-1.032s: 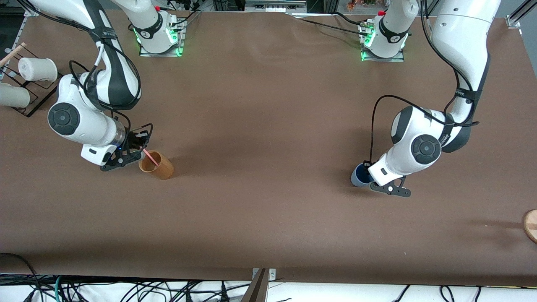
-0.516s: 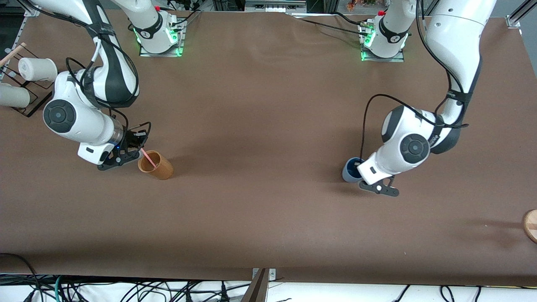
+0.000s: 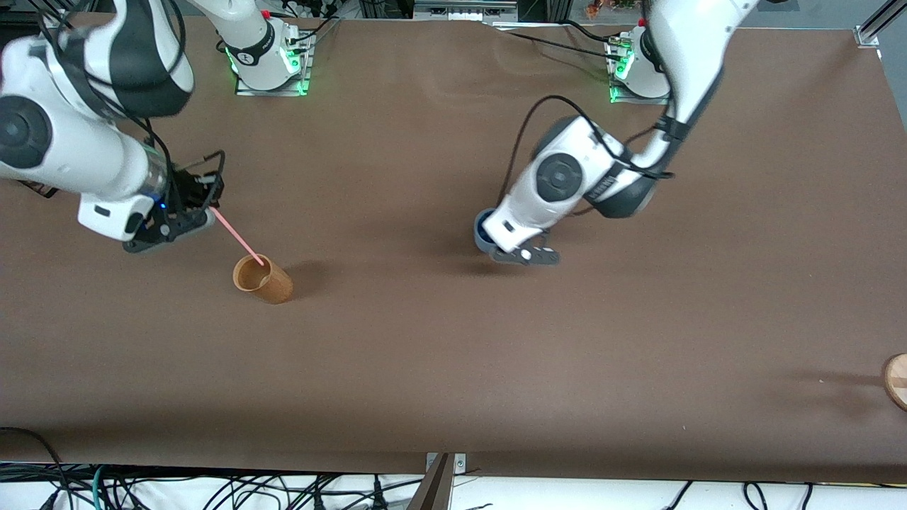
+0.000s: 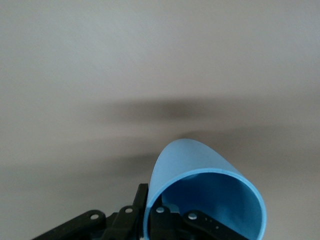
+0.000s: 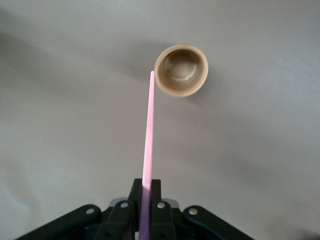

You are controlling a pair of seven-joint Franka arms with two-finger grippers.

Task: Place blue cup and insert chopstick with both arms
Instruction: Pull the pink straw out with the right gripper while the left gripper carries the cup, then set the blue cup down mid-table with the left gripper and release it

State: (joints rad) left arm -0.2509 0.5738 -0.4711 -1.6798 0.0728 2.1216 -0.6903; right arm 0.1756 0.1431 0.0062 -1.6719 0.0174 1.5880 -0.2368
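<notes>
From the front camera you see the right gripper (image 3: 186, 212) lifted over the table (image 3: 439, 354), its fingers pinched on the upper end of the pink chopstick (image 3: 237, 241). The stick slants down toward the wooden cup (image 3: 263, 279), which stands upright toward the right arm's end of the table, and the stick's lower tip shows over the cup's rim. Toward the left arm's end from that wooden cup, about mid-table, you see the left gripper (image 3: 511, 249) carrying the blue cup (image 3: 484, 232), clamped on its wall and mostly hidden under the wrist. A round wooden object (image 3: 896, 381) sits at the table's edge at the left arm's end, nearer the camera than the wooden cup.

In the left wrist view, the blue cup (image 4: 207, 197) fills the lower frame, tilted so you look into its bright blue inside, with one finger (image 4: 197, 222) of the left gripper inside the rim and the other outside it.

In the right wrist view, the chopstick (image 5: 147, 155) runs straight out from the closed fingers (image 5: 122, 212), its free tip just beside the rim of the wooden cup (image 5: 181, 70), whose open mouth faces you.
</notes>
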